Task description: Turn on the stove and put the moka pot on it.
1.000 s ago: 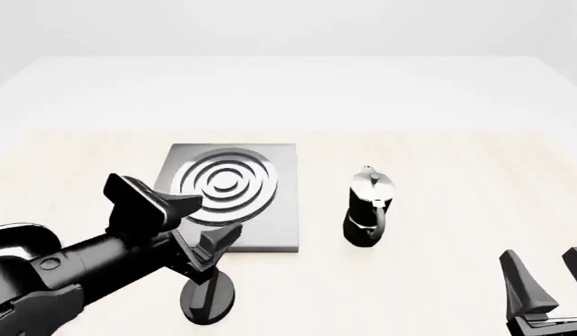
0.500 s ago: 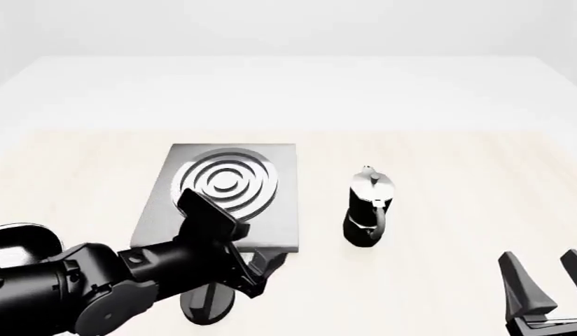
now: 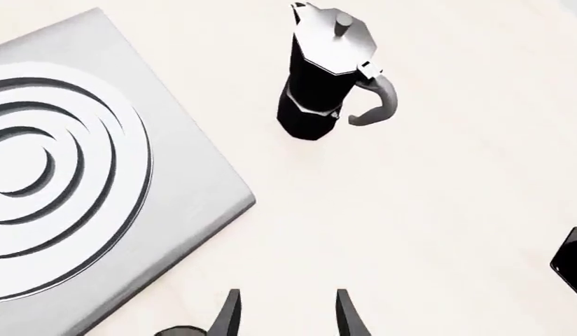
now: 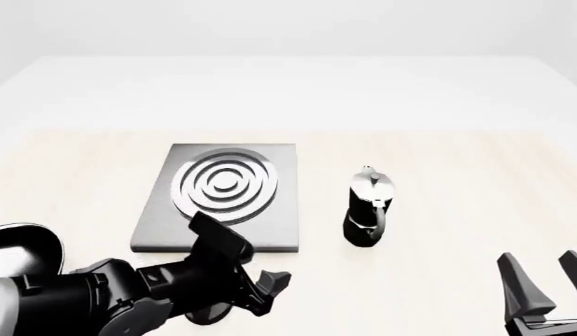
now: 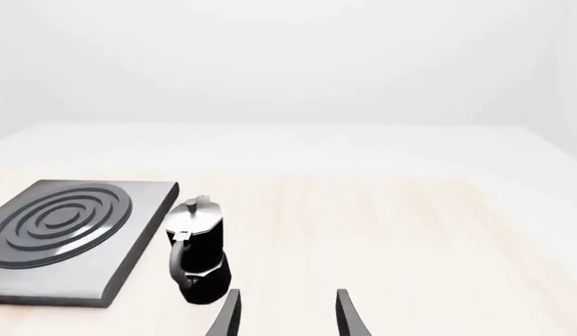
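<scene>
The stove's grey slab (image 4: pixel 218 199) with silvery rings lies left of centre, also in the left wrist view (image 3: pixel 73 203) and the right wrist view (image 5: pixel 69 234). Its black knob (image 4: pixel 206 319) peeks out under my left arm near the front edge; a dark sliver of the knob (image 3: pixel 176 330) shows beside one fingertip. The moka pot (image 4: pixel 368 208) stands upright on the table right of the slab, apart from it (image 3: pixel 328 73) (image 5: pixel 197 252). My left gripper (image 4: pixel 255 264) is open and holds nothing (image 3: pixel 286 313). My right gripper (image 4: pixel 547 271) is open at the front right (image 5: pixel 286 311).
A shiny black pan (image 4: pixel 22 245) sits at the left edge behind my left arm. In the left wrist view a black part, probably the right gripper (image 3: pixel 573 262), shows at the frame's edge. Bare light wood lies between the moka pot and the right gripper.
My left arm has swung right and toward the front edge, its gripper turning, and now covers most of the knob. The right gripper, slab and moka pot have not moved.
</scene>
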{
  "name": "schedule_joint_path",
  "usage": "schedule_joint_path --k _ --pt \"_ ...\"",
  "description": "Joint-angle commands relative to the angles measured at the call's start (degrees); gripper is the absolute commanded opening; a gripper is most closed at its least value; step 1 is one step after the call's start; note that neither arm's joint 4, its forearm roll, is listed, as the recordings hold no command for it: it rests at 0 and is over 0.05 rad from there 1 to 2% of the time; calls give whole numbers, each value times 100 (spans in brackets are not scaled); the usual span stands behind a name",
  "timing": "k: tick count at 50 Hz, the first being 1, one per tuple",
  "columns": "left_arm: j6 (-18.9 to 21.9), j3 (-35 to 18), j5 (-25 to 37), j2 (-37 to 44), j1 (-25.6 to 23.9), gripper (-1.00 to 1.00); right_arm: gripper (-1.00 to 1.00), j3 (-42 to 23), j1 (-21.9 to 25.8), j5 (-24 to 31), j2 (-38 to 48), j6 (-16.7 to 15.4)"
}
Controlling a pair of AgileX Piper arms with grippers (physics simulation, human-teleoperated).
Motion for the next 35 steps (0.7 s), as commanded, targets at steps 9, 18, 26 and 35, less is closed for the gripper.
schedule_joint_path --k 9,18,26,35 --pt "-398 337 -354 233 47 100 100 0 42 -6 56 13" --pt "-432 477 -443 264 143 100 100 0 58 -53 109 15" --pt "-432 538 -456 197 302 100 100 0 80 -86 162 25" --pt "-490 580 -471 195 419 100 100 0 94 -79 153 32"
